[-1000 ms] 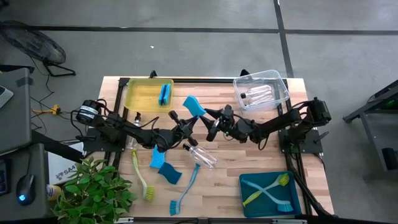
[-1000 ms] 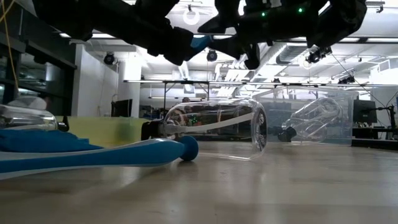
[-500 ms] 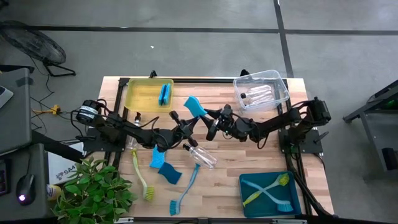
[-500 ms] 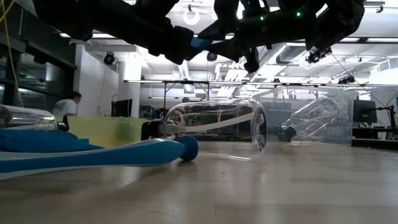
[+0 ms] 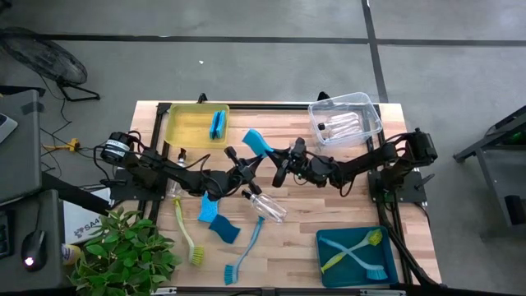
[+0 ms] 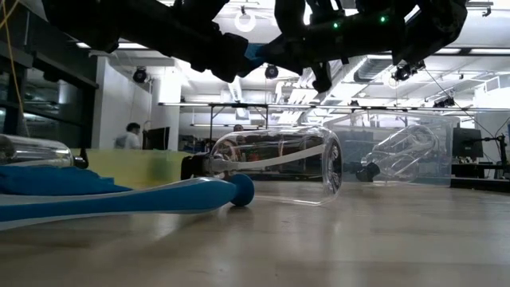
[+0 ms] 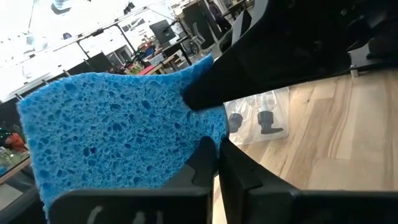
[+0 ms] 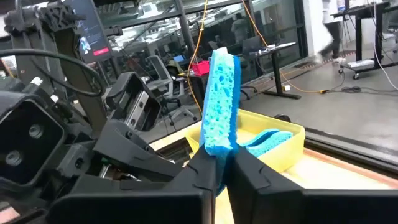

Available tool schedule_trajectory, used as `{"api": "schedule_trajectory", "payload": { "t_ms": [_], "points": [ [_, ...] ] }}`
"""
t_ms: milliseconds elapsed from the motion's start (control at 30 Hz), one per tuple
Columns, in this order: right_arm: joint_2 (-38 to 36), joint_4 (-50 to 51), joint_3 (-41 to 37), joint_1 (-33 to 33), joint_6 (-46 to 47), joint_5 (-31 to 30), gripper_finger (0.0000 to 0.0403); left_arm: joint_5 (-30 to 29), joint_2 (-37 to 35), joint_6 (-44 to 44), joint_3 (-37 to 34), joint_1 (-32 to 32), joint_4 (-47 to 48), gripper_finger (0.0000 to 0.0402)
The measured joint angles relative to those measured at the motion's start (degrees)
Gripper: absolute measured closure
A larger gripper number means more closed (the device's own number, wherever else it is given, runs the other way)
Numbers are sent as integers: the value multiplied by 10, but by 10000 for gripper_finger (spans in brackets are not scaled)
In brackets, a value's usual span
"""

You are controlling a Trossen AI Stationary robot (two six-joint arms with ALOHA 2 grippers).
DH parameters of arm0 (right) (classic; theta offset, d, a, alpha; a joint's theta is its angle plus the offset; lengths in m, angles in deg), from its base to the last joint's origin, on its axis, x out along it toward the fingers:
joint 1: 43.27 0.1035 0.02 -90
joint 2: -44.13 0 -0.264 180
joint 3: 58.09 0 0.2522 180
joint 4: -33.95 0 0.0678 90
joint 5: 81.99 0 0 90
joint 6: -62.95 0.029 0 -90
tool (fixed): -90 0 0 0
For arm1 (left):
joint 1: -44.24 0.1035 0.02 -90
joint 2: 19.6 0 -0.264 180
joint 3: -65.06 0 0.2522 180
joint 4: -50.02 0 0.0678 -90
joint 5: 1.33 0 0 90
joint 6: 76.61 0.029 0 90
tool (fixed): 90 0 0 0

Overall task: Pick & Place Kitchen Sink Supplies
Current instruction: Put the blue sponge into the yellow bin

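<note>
Yellow bin (image 5: pixel 185 127) at the far left of the tabletop (image 5: pixel 329 218): holds two blue sponges (image 5: pixel 217 123) standing on edge near its right wall. Seen also in the right wrist view as a yellow tub (image 8: pixel 283 146) with the blue sponges lying inside.

Clear bin (image 5: pixel 366 111) at the far right corner: holds two small clear bottles (image 5: pixel 341 125) with black tops, lying on their sides.

Teal bin (image 5: pixel 329 263) at the near right: holds two dish brushes crossed, one yellow-green (image 5: pixel 357 248), one blue (image 5: pixel 370 267).

Held sponge (image 5: pixel 256 141): blue, rectangular, coarse open pores, raised above the tabletop centre between both arms. Left tool (image 5: pixel 244 162) is closed on one edge of it; right tool (image 5: pixel 278 160) is also pinched closed on it from the opposite side. In the left wrist view the sponge (image 7: pixel 118 140) fills most of the left half of the frame with the right arm's dark finger pressed on its far edge. In the right wrist view the sponge (image 8: pixel 222 102) stands upright, edge-on, gripped at its lower end.

Loose on the tabletop: a clear bottle (image 5: pixel 267 205) on its side near centre, another clear bottle (image 5: pixel 175 185) at the left, two blue sponges (image 5: pixel 215 218) near the front left, a yellow-green brush (image 5: pixel 186 232), and a blue brush (image 5: pixel 244 247).
</note>
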Motion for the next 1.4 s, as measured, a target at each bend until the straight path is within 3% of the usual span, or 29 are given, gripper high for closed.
{"api": "schedule_trajectory", "payload": {
  "t_ms": [233, 433, 600, 733, 833, 933, 1067, 1233, 1400],
  "points": [
    [0, 2, 0, 0, -19, 11, 397, 0, 0, -1, 0, 0, 14, 349],
    [0, 1, 0, 0, -32, 10, 399, 17, 0, -25, 0, 0, 25, 268],
    [-10, 28, 0, 0, -73, -35, 400, 14, 0, -31, 0, -2, 34, 195],
    [-42, 123, 0, -1, -89, -76, 401, -39, -4, -18, 0, -6, 35, 163],
    [-70, 207, 0, -1, -90, -77, 401, -76, -6, -4, 0, -6, 40, 157],
    [-98, 285, 0, -1, -101, -53, 402, -67, -20, -1, 0, -5, 48, 159],
    [-131, 390, 0, -1, -130, -12, 402, 1, -46, -39, 0, -5, 105, 168],
    [-160, 467, 0, 0, -162, 35, 402, 149, -86, -141, 0, 7, 224, 184],
    [-173, 505, 0, 1, -176, 151, 402, 162, -104, -182, 0, 15, 289, 195]
  ]
}}
